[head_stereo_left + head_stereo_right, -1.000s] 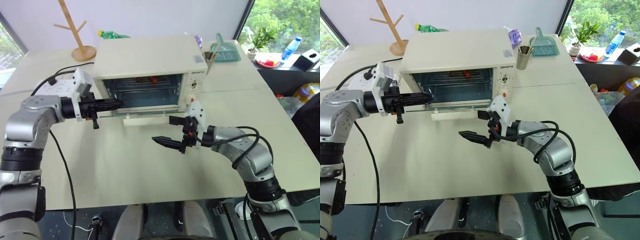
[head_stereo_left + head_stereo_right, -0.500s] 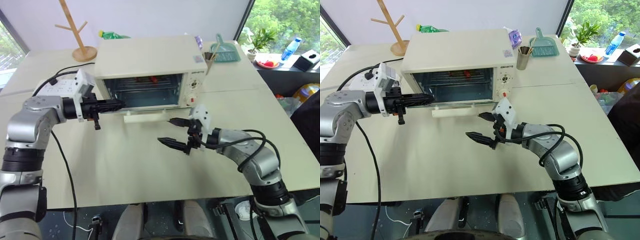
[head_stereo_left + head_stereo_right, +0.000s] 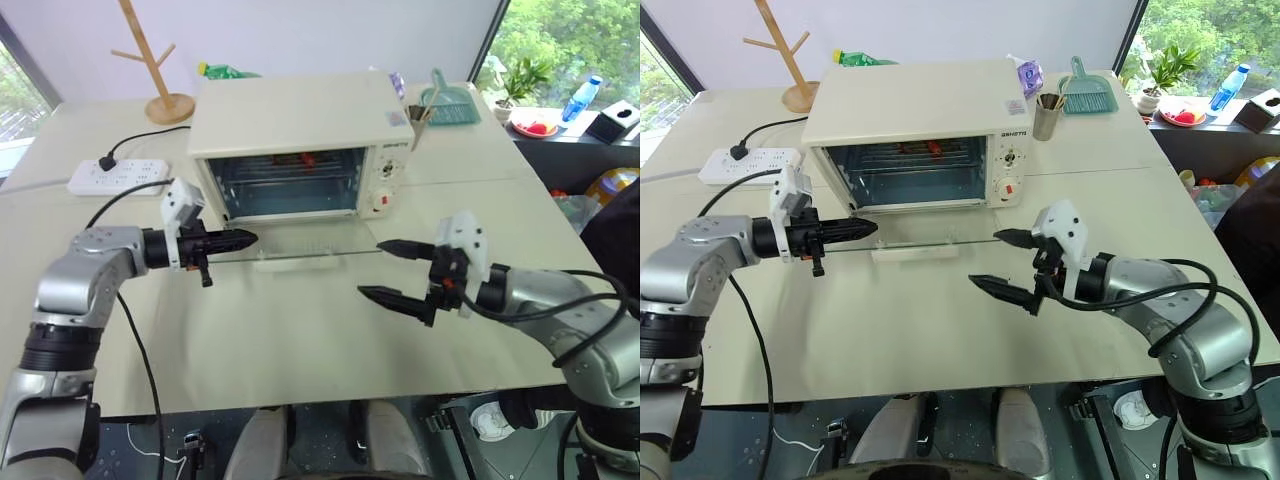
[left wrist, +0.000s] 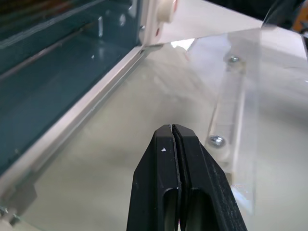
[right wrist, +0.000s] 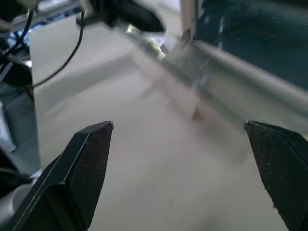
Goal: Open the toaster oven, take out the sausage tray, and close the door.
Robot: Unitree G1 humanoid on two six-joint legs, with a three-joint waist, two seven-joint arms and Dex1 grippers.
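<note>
The toaster oven (image 3: 300, 140) sits toward the table's (image 3: 300, 330) far edge, its door (image 3: 915, 243) swung down almost level, so the clear glass is hard to pick out against the tabletop; mainly its front rim and the white bar handle (image 3: 914, 253) beneath show. Inside the cavity, wire racks and a small reddish piece (image 3: 308, 158) near the back are visible, but the sausage tray itself cannot be made out behind the rack bars and reflections. The left gripper (image 3: 246, 238) has its fingers pressed together, holding nothing, its tip at the lowered door's left corner; whether it touches the glass is unclear. The right gripper (image 3: 388, 270) stands wide apart and empty above the table, just off the door's right corner. A white power strip (image 3: 118, 176) lies near the table's left edge.
</note>
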